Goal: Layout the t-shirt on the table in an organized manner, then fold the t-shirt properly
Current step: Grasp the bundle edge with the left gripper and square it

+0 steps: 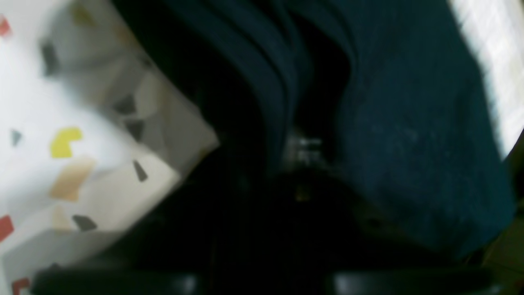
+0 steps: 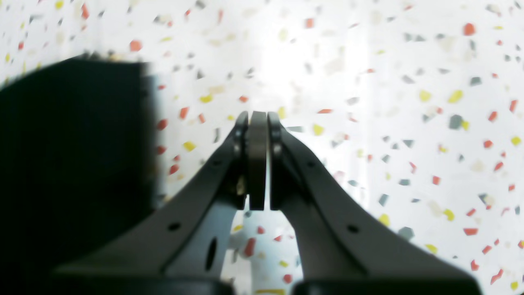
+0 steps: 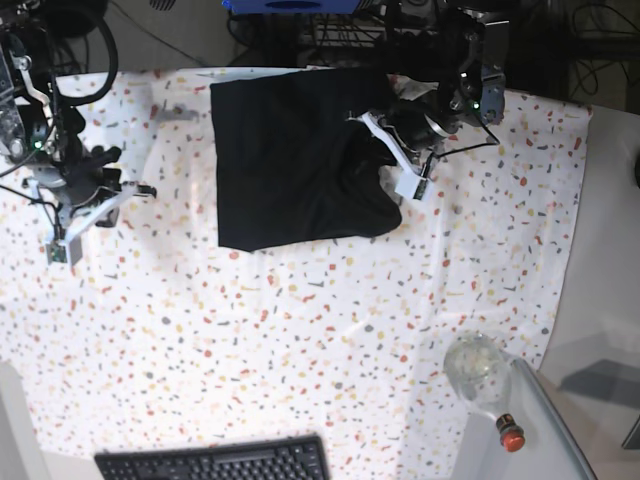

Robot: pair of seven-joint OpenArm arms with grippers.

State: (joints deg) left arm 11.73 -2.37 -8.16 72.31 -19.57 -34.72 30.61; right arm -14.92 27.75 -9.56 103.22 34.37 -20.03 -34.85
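Observation:
The black t-shirt (image 3: 290, 160) lies spread at the back middle of the speckled table (image 3: 300, 320), its right side bunched and folded over. My left gripper (image 3: 362, 122) sits at that bunched right edge. In the blurred left wrist view, dark folds of the t-shirt (image 1: 393, 123) run together at the jaws, which are still closing on the cloth; the fingers themselves are lost in the dark. My right gripper (image 2: 258, 116) hovers over bare table left of the shirt, with the pads pressed together and nothing between them. It also shows in the base view (image 3: 145, 188). A dark edge of the t-shirt (image 2: 73, 164) shows at its left.
A black keyboard (image 3: 215, 462) lies at the front edge. A clear glass bottle (image 3: 478, 368) with a red cap (image 3: 510, 432) lies at the front right corner, beside a plain grey surface (image 3: 610, 250). Cables and equipment crowd the back edge (image 3: 330, 30).

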